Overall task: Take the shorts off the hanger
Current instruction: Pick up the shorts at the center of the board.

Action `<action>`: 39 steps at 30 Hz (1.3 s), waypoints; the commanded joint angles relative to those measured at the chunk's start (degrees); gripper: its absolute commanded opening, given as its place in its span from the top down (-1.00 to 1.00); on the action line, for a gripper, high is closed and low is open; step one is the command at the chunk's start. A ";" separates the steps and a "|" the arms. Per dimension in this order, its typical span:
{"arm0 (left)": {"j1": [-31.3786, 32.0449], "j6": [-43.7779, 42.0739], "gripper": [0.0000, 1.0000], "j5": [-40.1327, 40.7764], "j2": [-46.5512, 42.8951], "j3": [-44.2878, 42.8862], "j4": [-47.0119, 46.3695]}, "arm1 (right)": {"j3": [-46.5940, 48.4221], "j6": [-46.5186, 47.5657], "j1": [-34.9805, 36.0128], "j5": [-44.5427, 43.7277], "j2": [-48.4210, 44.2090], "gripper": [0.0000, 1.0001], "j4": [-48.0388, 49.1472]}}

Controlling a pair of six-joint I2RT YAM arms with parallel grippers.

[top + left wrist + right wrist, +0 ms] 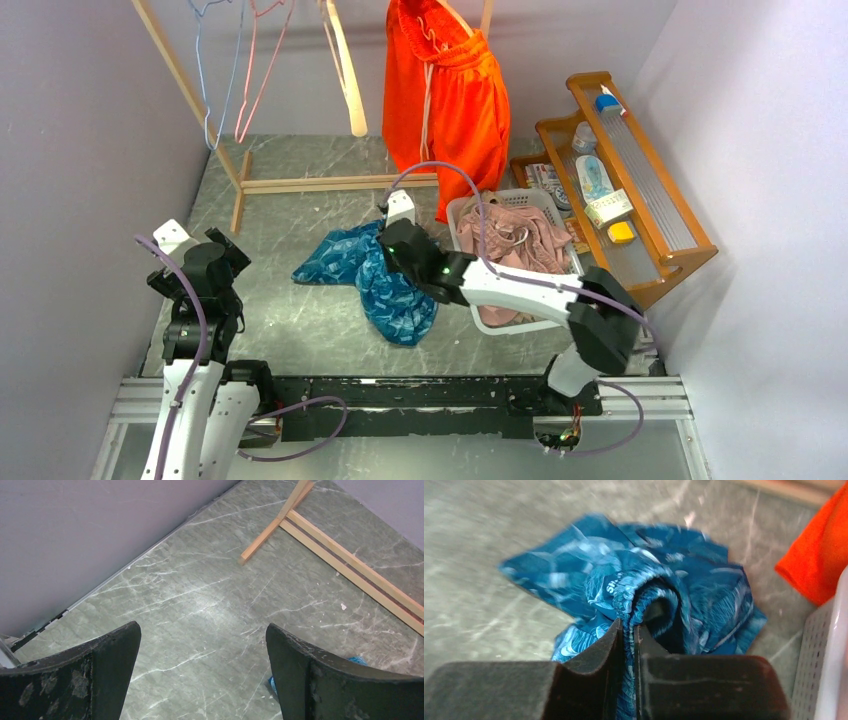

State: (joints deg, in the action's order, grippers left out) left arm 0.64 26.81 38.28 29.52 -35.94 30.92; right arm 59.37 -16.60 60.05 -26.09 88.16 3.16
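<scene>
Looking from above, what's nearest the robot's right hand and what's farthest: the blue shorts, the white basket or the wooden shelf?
1. Blue shorts, pinched in the right hand.
2. White basket, just to its right.
3. Wooden shelf, beyond the basket by the right wall.

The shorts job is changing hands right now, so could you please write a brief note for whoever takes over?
Left gripper: open, empty, over bare table.
Right gripper: shut on blue shorts, which lie crumpled on the table beside the basket.
Pink shorts: in the basket.
Orange shorts: hanging on the rack.
Done: blue and pink are off; three hangers hang bare.
Left: blue probably goes into the basket, then take down the orange.
</scene>
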 commanded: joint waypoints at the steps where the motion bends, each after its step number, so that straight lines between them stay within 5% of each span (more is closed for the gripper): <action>1: -0.64 -0.60 -0.97 -0.87 -0.32 -0.73 -1.98 | 7.04 -9.84 -4.12 -0.04 7.38 0.73 -16.95; 3: -0.64 -0.78 -0.97 -1.04 -0.42 -0.62 -2.23 | 7.83 -10.88 -6.37 5.18 9.27 0.53 -18.94; 4: -0.64 -0.79 -0.97 -1.05 -0.43 -0.62 -2.26 | 7.92 -11.69 -7.37 7.21 9.83 -0.14 -19.78; 8: -0.64 -1.10 -0.97 -1.39 -0.41 -0.53 -2.44 | 7.31 -12.31 -8.24 9.96 9.89 -0.96 -21.03; 9: -0.64 -1.14 -0.97 -1.40 -0.42 -0.53 -2.52 | 6.91 -12.17 -8.37 10.29 9.60 -0.99 -20.58; 17: -0.64 -1.48 -0.97 -1.67 -0.47 -0.36 -2.92 | 9.67 -11.51 -11.36 18.81 16.99 -1.00 -18.75; 24: -0.64 -1.60 -0.97 -1.76 -0.49 -0.27 -3.08 | 22.33 -6.85 -8.54 9.47 32.87 -1.00 -25.69; 28: -0.64 -1.78 -0.97 -1.71 -0.82 -0.18 -3.19 | 20.01 -9.64 -6.69 7.30 37.49 -0.99 -24.04; 39: -0.64 -2.81 -0.97 -2.61 -0.72 0.26 -4.37 | 8.65 -9.78 -3.71 0.89 31.00 0.56 -18.95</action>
State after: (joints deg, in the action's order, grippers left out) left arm 0.58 25.06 36.75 29.08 -35.94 29.23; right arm 75.55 -26.94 55.77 -24.58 118.04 -8.34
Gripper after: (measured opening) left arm 0.986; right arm 0.317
